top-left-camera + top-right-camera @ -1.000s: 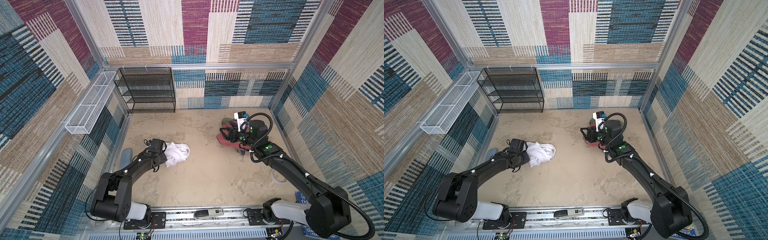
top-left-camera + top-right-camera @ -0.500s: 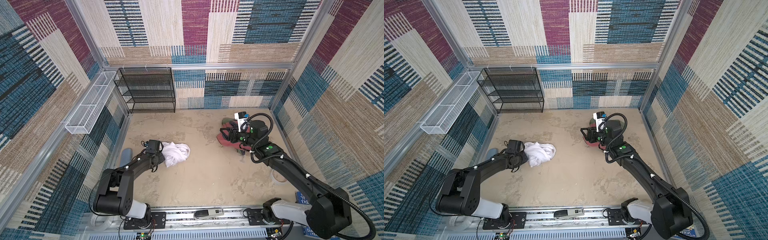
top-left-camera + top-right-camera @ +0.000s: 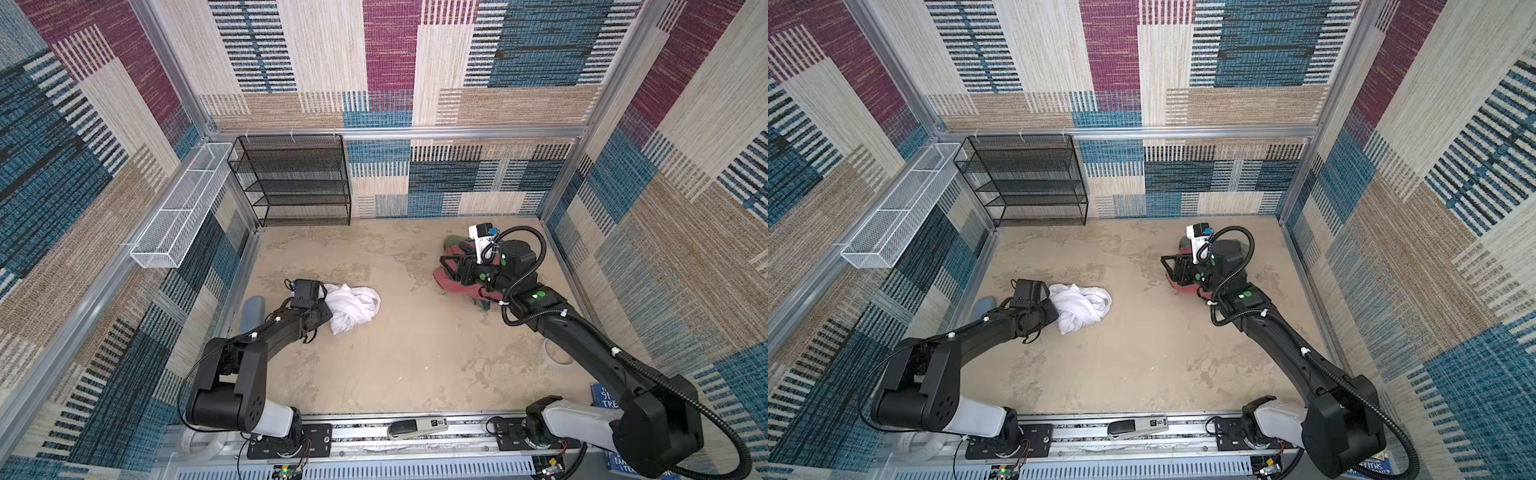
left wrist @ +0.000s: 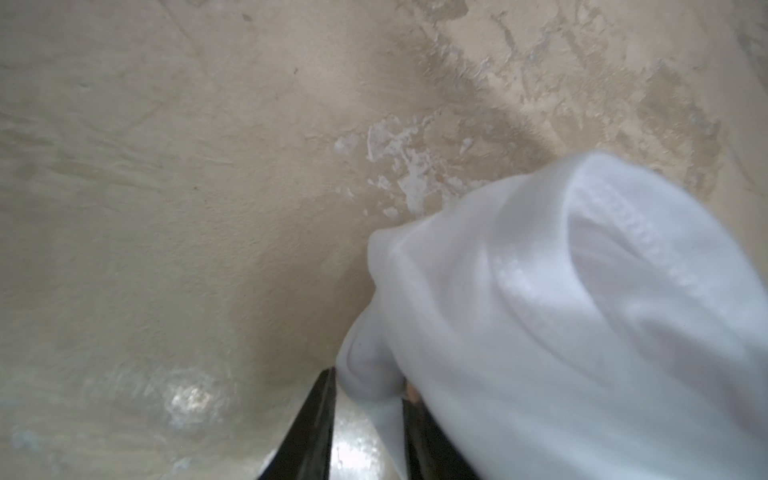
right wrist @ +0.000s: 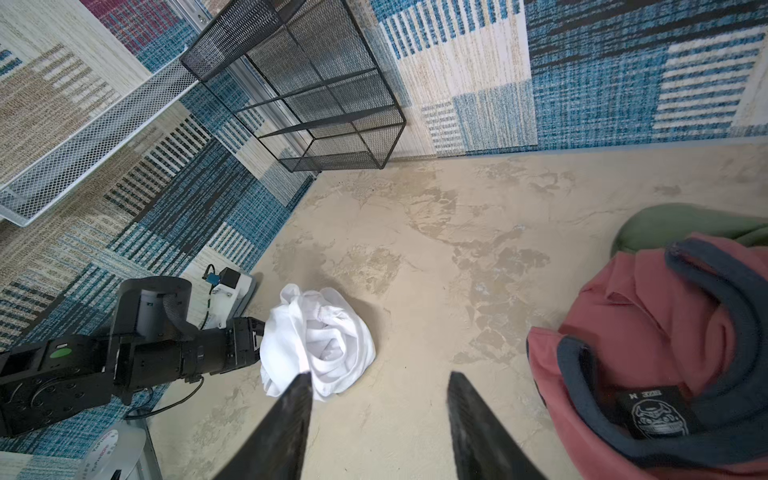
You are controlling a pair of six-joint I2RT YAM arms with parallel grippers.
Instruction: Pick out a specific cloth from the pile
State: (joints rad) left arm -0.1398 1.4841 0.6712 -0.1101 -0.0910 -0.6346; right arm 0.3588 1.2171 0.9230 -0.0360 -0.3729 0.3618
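The soft, plain white cloth (image 3: 353, 305) lies in a crumpled ball on the sandy tan floor (image 3: 395, 357), over on the left side. It is well apart from the pile (image 5: 623, 324) of clothes on the right. Bare floor lies between them.

The left gripper (image 4: 370, 386) is low at the cloth's left edge. Its jaws are narrow and a fold of the white cloth (image 4: 561, 311) sits between the two black fingers (image 4: 316, 424). In both top views the cloth covers the tips of the left gripper (image 3: 323, 299).

The right gripper (image 5: 380, 376) is above the near edge of the pile. Its jaws are apart with nothing held between them. In a top view the right gripper (image 3: 1173, 270) and its arm hide much of the pile. The pile has a salmon-red garment (image 5: 644, 332) with grey-blue trim and a black tag. An olive-green garment (image 5: 685, 224) peeks out behind it.

A black wire mesh shelf rack (image 3: 291, 183) stands against the back wall, far from the cloth. A long white wire mesh basket (image 3: 183, 208) hangs on the left wall. A small grey-blue rounded thing (image 3: 253, 309) lies by the left wall, close behind the left arm. A pale ring (image 3: 557, 355) lies on the floor near the right wall.
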